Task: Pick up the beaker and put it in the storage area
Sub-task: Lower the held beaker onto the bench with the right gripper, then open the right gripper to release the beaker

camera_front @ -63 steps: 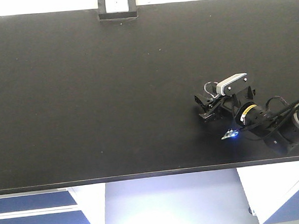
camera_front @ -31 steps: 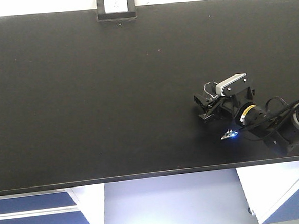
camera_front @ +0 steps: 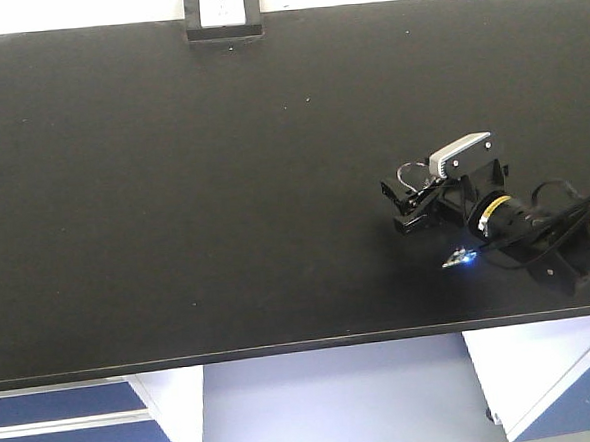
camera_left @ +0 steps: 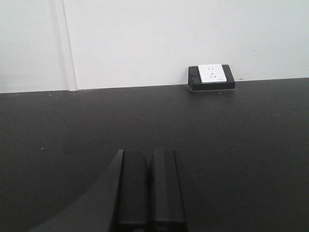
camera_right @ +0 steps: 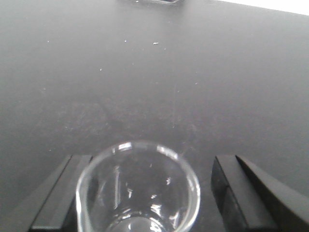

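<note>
Matte-black storage area (camera_front: 173,188) wide, dusty, white wall outlet (camera_left: 211,73) at rear edge. Right gripper (camera_right: 145,193) spread wide, beaker (camera_right: 138,191) upright between fingers, contact hard to judge. Left gripper (camera_left: 149,188) fingers pressed together, empty.

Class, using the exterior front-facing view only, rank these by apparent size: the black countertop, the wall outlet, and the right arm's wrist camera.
1. Black countertop, by far the largest.
2. Wall outlet, counting its black box.
3. Wrist camera, the smallest.
</note>
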{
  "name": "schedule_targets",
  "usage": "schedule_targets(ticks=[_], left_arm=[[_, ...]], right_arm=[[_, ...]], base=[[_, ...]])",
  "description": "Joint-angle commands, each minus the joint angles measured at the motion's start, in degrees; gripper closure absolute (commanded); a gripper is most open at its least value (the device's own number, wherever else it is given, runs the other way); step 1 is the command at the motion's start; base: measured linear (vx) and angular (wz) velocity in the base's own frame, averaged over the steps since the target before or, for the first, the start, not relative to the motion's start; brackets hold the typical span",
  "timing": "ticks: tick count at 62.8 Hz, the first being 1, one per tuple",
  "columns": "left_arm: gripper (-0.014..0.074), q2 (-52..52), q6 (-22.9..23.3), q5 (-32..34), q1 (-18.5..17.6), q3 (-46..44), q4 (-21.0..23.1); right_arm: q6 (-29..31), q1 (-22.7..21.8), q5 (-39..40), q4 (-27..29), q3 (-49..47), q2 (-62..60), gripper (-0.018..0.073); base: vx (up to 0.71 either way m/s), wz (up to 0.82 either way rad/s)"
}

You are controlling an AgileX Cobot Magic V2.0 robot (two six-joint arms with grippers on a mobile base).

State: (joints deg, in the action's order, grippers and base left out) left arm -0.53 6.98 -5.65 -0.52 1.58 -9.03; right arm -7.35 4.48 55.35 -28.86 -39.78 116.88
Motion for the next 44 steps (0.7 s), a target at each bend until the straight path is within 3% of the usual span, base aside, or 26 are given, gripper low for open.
schedule_targets(ticks=[1, 20, 27, 44], left_arm=[[0.0603, -0.84, 0.56, 4.53, -0.01, -1.15, 0.06], [0.0603, -0.84, 0.56, 4.53, -0.01, -1.15, 0.06], [0.0603, -0.84, 0.56, 4.53, -0.01, -1.15, 0.06], [0.0603, -0.84, 0.56, 4.53, -0.01, -1.15, 0.06]], right_arm=[[-1.77, -0.08, 0.36, -1.72, -0.67, -5.18, -0.0005], [-13.17, -0.08, -1.39, -10.37, -0.66, -16.51, -0.0005], [-17.07, -0.08, -6.63, -15.31, -0.66, -22.92, -0.0005], [-38.72, -0.08, -24.13, -28.05, -0.66, -44.83, -0.0005]], base=[[0.00, -0.02], [0.00, -0.01], [0.00, 0.00], [0.00, 0.00]])
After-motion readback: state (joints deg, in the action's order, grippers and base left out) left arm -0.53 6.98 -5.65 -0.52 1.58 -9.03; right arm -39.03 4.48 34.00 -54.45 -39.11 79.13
